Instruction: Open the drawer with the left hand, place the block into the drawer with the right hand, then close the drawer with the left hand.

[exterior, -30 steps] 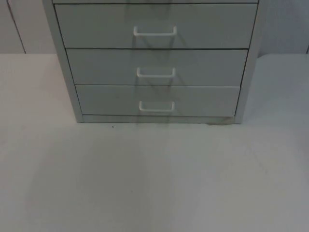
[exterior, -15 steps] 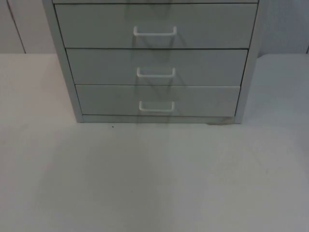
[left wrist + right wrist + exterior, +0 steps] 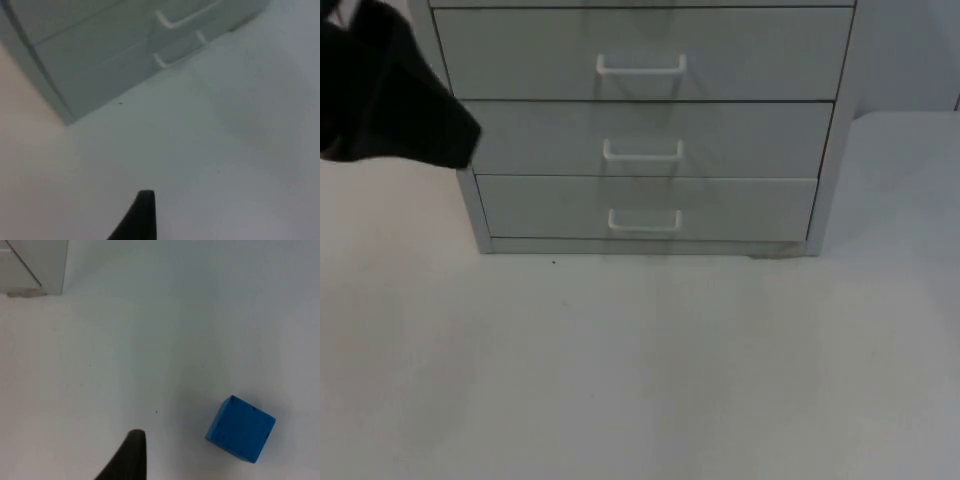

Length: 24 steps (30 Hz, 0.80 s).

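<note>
Since the earlier frames the left arm (image 3: 390,95) has entered at upper left of the top view, beside the cabinet (image 3: 645,130). All drawers closed; blue block (image 3: 240,428) on the table (image 3: 640,370). Nothing done yet. End effector states: cannot tell.

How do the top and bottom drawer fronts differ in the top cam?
The top drawer front looks wider and taller than the bottom drawer. The top drawer handle also looks wider than the bottom drawer handle. Both drawers are grey, fully shut, with white handles centred.
</note>
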Tool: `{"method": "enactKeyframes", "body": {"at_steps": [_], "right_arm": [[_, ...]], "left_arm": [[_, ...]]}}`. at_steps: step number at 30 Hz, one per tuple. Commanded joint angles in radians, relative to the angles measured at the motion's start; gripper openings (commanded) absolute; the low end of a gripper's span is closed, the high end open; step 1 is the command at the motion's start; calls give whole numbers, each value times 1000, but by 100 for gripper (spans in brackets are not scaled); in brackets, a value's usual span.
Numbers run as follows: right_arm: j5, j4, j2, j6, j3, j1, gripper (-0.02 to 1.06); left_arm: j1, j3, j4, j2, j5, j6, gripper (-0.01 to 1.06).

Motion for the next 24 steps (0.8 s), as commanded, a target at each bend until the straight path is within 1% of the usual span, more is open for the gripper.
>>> {"method": "enactKeyframes", "body": {"at_steps": [1, 3, 6, 7, 9, 11, 12, 15, 17, 18, 21, 23, 24], "right_arm": [[3, -1, 0, 2, -6, 4, 105], [3, -1, 0, 2, -6, 4, 105], [3, -1, 0, 2, -6, 4, 105], [3, -1, 0, 2, -6, 4, 105], [3, -1, 0, 2, -6, 4, 105], [0, -7, 0, 2, -6, 4, 105], [0, -7, 0, 2, -6, 4, 105], [-8, -7, 0, 2, -6, 4, 105], [-11, -7, 0, 2, -6, 4, 105], [-11, -7, 0, 2, -6, 4, 105], [-13, -7, 0, 2, -6, 4, 105], [-13, -7, 0, 2, -6, 4, 105], [-13, -7, 0, 2, -6, 4, 105]], "left_arm": [[-73, -24, 19, 61, -7, 5, 94], [-160, -47, 66, 139, -9, 5, 85], [-257, -67, 131, 242, -35, 5, 77], [-257, -67, 131, 242, -35, 5, 77], [-308, -67, 196, 300, -62, 10, 71], [-360, -69, 236, 354, -97, 50, 67], [-360, -69, 236, 354, -97, 50, 67], [-419, -69, 299, 438, -146, 112, 66], [-448, -78, 370, 487, -164, 110, 66], [-448, -78, 370, 487, -164, 110, 66], [-476, -102, 465, 557, -188, 106, 66], [-476, -118, 548, 606, -208, 75, 66], [-476, -118, 548, 606, -208, 75, 66]]}}
